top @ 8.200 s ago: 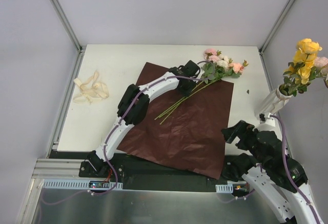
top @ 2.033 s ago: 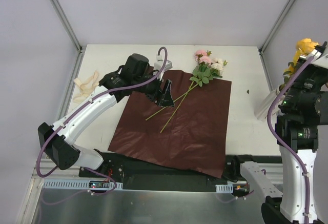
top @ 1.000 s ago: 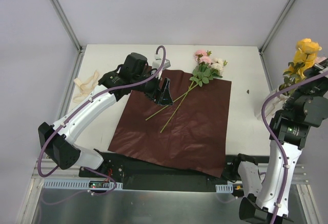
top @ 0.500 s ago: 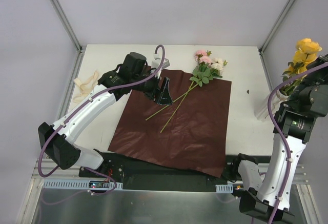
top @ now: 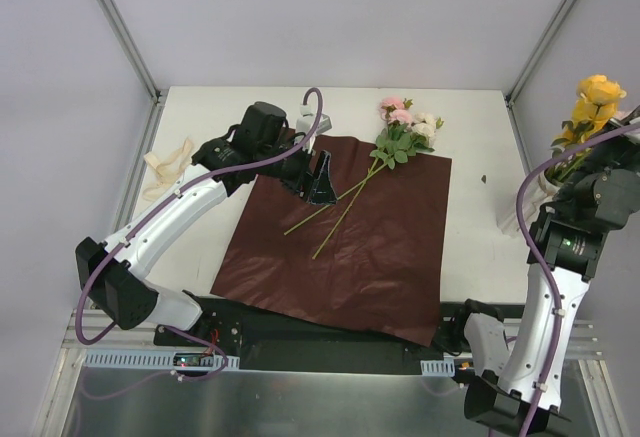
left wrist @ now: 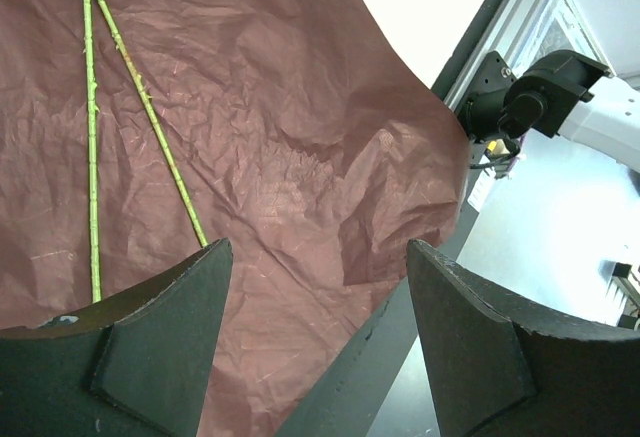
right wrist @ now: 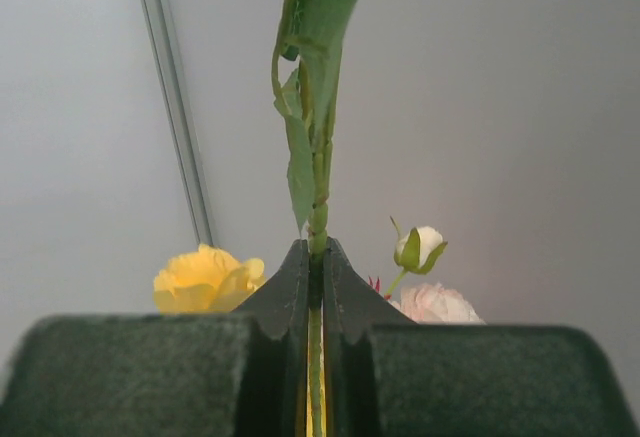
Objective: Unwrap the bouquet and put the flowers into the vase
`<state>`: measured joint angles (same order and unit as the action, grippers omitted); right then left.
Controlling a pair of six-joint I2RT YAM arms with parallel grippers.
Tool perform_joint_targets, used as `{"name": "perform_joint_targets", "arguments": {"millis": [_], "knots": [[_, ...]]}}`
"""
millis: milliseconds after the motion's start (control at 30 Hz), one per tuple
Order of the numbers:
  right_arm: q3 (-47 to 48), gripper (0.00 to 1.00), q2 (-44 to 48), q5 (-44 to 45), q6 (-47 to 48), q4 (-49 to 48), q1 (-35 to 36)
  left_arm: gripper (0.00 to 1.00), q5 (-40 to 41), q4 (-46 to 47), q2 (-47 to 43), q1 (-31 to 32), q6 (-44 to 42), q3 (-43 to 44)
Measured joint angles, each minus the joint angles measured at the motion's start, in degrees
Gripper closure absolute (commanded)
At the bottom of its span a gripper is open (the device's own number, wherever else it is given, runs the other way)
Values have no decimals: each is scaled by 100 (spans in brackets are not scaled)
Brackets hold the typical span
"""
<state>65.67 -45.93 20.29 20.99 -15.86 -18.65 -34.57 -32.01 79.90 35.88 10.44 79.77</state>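
Top external: paper [top: 370, 247] flat on desk [top: 475, 137], ribbon [top: 172, 169] off, unwrap done. Right gripper [right wrist: 315, 257] clamped on stem of bouquet flower [top: 597, 95] above vase [top: 512, 215] at right edge; seated or not, can't tell. Pink flowers [top: 405, 122] lie on paper, left gripper [top: 320, 182] open beside their stems: those remain.

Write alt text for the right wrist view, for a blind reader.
The right gripper is shut on a green stem that rises straight up from its jaws. Behind, a yellow rose shows at left, a pale bud at right.

txt: none legible | labels/brands: none | nos/signs: none
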Motion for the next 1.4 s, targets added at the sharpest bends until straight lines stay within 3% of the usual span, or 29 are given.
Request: {"name": "perform_joint_targets", "arguments": {"millis": [1400], "knots": [[-2559,100,981,-9,-579,-105,-214,30,-142,0,28,-37,2,0]]}}
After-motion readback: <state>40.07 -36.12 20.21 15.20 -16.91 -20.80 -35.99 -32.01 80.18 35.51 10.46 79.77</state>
